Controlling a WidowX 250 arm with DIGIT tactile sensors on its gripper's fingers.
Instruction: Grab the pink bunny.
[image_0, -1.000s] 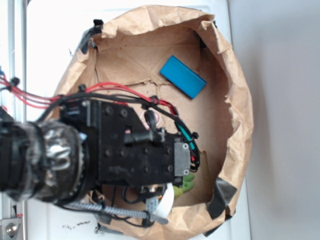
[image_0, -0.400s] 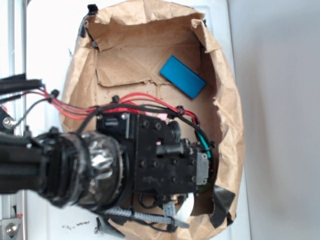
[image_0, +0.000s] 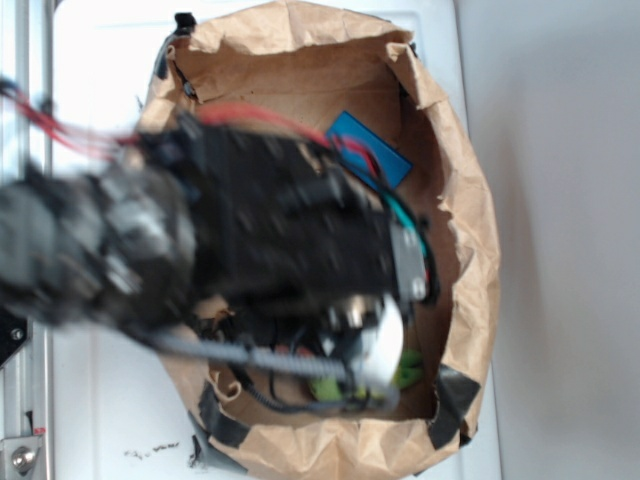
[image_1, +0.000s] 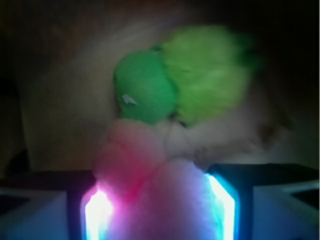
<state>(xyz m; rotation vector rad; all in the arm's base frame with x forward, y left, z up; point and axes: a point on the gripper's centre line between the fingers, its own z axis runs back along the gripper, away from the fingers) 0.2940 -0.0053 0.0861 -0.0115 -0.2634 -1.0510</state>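
Pink bunny (image_1: 160, 195) between pincer (image_1: 159, 210) fingers

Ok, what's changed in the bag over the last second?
The arm has swung up the exterior view and blurs with motion, now covering part of the blue block, which was clear before. In the wrist view the pink bunny sits between the fingers, green plush beyond. The paper bag and block stayed put.

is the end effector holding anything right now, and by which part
The fluffy pale-pink plush bunny sits between the end effector fingers, apparently gripped around its body; which part is unclear.
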